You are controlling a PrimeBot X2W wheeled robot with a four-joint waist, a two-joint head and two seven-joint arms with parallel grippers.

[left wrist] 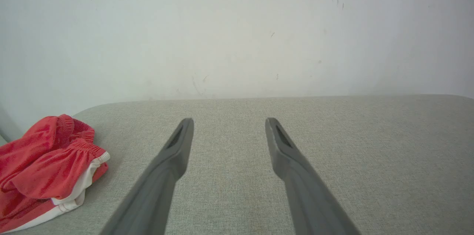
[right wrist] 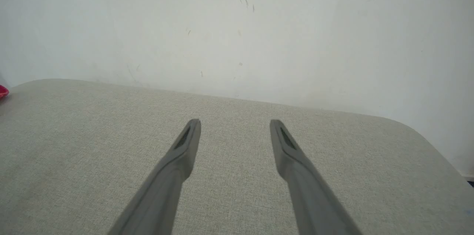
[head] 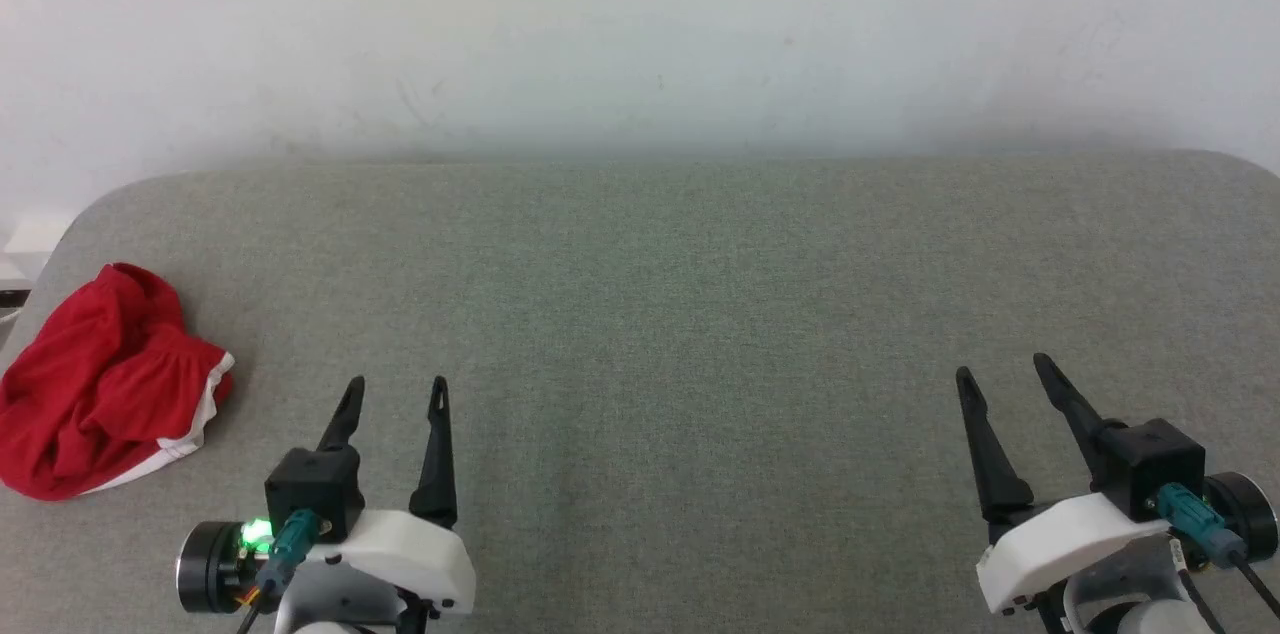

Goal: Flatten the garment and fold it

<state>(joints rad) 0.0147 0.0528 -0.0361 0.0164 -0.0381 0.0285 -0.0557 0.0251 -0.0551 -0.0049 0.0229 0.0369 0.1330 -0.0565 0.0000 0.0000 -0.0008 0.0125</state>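
Spotted the garment (head: 105,384) at lower left of the head view. Bunched into a red heap, white trim showing, on the grey padded table (head: 650,314) close to its rounded left corner. Not flattened, not folded, so judging the task at its very start.

Left gripper (head: 397,384): fingers spread wide, nothing held, low at bottom left of frame.
Right gripper (head: 1002,367): same, spread wide and empty, bottom right of frame.

Key relation:
- Heap off to the left of the left gripper, roughly level with its fingertips, near but not touching.
- Matches the left wrist view: heap in the lower left corner, outside the left finger.
- Well apart from the right gripper, nearly the whole table between. Just a red sliver at the left edge of the right wrist view.

Long axis hard to call while crumpled. Loosely up-down in the head view, with the white hem band on the lower right side, facing the left gripper.

Judgement: left arm nearer by far, so swing left for the first grab. Probably worth dragging toward centre before bringing in the right.
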